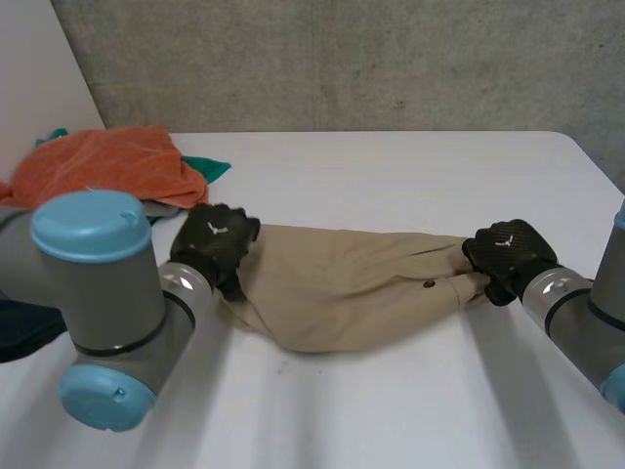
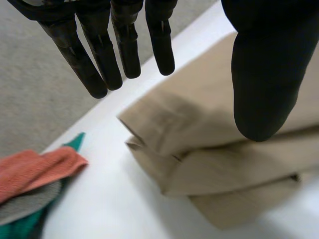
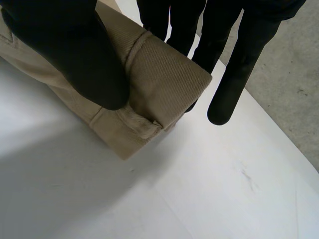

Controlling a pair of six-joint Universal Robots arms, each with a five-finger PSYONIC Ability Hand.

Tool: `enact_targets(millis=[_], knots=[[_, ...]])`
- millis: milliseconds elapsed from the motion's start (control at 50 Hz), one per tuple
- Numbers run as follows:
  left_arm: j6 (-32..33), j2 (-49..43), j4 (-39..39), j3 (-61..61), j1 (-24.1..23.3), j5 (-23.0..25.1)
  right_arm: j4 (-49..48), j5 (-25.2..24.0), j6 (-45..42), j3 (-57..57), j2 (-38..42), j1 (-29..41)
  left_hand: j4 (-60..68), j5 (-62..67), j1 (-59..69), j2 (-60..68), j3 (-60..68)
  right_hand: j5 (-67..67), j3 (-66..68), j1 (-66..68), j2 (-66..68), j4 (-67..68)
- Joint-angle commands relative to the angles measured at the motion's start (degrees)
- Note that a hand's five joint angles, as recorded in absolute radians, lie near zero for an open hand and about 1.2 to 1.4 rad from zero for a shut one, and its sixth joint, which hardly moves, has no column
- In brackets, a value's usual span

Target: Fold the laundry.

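Observation:
A pair of beige trousers (image 1: 352, 283) lies folded lengthwise across the middle of the white table (image 1: 391, 176). My left hand (image 1: 217, 239) is at its left end. In the left wrist view the fingers (image 2: 124, 45) are straight and held above the layered cloth edge (image 2: 214, 164), the thumb apart over the fabric, so the hand is open. My right hand (image 1: 508, 256) is at the right end. Its thumb (image 3: 75, 50) presses on top of the folded hem (image 3: 159, 74) with the fingers behind it, pinching the cloth.
A pile of orange cloth (image 1: 107, 166) with a green piece (image 1: 210, 168) under it lies at the back left, just beyond my left hand. A dark cloth (image 1: 20, 327) sits at the left edge. The orange cloth (image 2: 30, 169) lies on grey and green layers.

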Motion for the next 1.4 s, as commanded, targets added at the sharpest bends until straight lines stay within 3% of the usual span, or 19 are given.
enact_targets(millis=[20,80,180,320,500,680,740,760,780,880,1000,1160,1180,1200,1220,1240,1280,1300,1400], knots=[[-0.6,2.5,-0.2,3.8,2.9,3.0,7.7,0.8,0.8,-3.0,-4.4,0.9,1.1,1.6,-0.9,0.4,0.5,-10.6,-13.3,-8.2,-12.9,-13.7],[-0.8,2.2,-0.6,6.6,3.6,5.4,10.0,0.8,2.0,-5.5,-6.1,0.6,1.1,1.6,-0.9,0.4,0.5,-14.2,-16.9,-11.8,-16.5,-17.3],[-0.7,-2.4,-5.4,17.0,4.5,9.2,17.7,0.6,5.9,-14.1,-6.3,1.0,1.1,1.6,-0.9,0.4,0.5,-36.7,-39.4,-34.3,-39.0,-39.8],[-0.7,-13.4,-17.3,32.8,5.1,11.0,25.8,0.8,6.7,-27.3,3.5,3.7,2.2,2.8,0.3,1.6,1.6,-36.4,-39.1,-34.0,-38.7,-39.5],[0.3,-22.4,-24.8,39.1,5.3,12.5,27.9,2.1,4.0,-35.3,15.0,5.1,4.4,5.0,2.5,3.8,3.8,-35.4,-38.1,-33.0,-37.7,-38.5],[3.7,-24.2,-23.3,37.2,4.1,12.8,18.3,2.2,1.1,-35.4,21.2,5.1,7.4,8.0,5.5,6.8,6.8,-32.7,-35.4,-30.3,-35.1,-35.8],[5.5,-26.1,-19.6,38.2,3.8,12.4,15.4,2.3,1.4,-35.5,22.4,5.0,25.4,25.9,23.5,24.8,24.8,-5.4,-8.1,-3.0,-7.7,-8.5],[6.0,-26.7,-18.4,38.6,3.8,12.0,14.7,2.2,1.4,-35.4,22.4,4.9,34.8,35.3,32.8,34.2,34.2,6.4,3.7,8.8,4.0,3.3],[7.1,-27.6,-16.1,39.4,3.7,11.1,13.3,2.4,2.0,-35.4,22.0,4.6,53.5,54.1,51.6,52.9,52.9,14.5,11.8,16.9,12.2,11.4],[9.6,-30.2,-8.6,42.1,3.7,7.2,6.8,2.2,7.2,-35.3,21.6,4.5,53.7,54.2,51.8,53.1,53.1,14.6,11.9,17.0,12.3,11.5],[9.2,-33.8,-1.8,47.7,4.2,6.7,1.5,3.2,9.7,-37.6,25.2,5.2,53.7,54.2,51.8,53.1,53.1,14.6,11.9,17.0,12.3,11.5],[7.5,-38.1,-1.4,51.6,4.4,6.5,-0.6,5.1,7.7,-41.1,30.2,5.3,53.7,54.2,51.8,53.1,53.1,14.6,11.9,17.0,12.3,11.5],[7.3,-38.3,-1.3,51.5,4.4,6.6,-1.3,5.1,7.5,-41.2,30.5,5.3,53.7,54.2,51.8,53.1,53.1,6.9,4.2,9.3,4.6,3.8],[7.2,-38.6,-1.2,51.4,4.3,6.7,-2.0,5.3,7.4,-41.3,30.8,5.4,53.0,53.6,51.1,52.4,52.5,-5.5,-8.2,-3.1,-7.8,-8.6],[7.0,-38.8,-1.0,51.3,4.3,6.7,-2.6,5.5,7.2,-41.2,30.9,5.4,38.7,39.3,36.8,38.1,38.1,-20.8,-23.5,-18.4,-23.1,-23.9],[6.6,-38.7,-0.7,50.8,4.3,6.3,-3.9,6.3,6.7,-40.9,30.9,5.6,8.9,9.5,7.0,8.3,8.3,-50.1,-52.8,-47.7,-52.4,-53.1],[6.7,-37.9,-0.5,49.9,4.2,5.9,-4.9,7.9,6.2,-40.5,30.3,5.8,-13.0,-12.4,-14.9,-13.6,-13.6,-55.4,-58.1,-53.0,-57.7,-58.5],[6.5,-36.5,-0.2,48.6,4.1,5.2,-5.7,10.2,6.1,-39.9,29.0,5.7,-16.3,-15.8,-18.2,-16.9,-16.9,-55.4,-58.1,-53.0,-57.7,-58.5],[6.3,-29.7,1.5,43.4,4.9,3.2,-7.2,14.2,7.1,-36.4,22.1,5.6,-16.3,-15.8,-18.2,-16.9,-16.9,-55.4,-58.1,-53.0,-57.7,-58.5]])
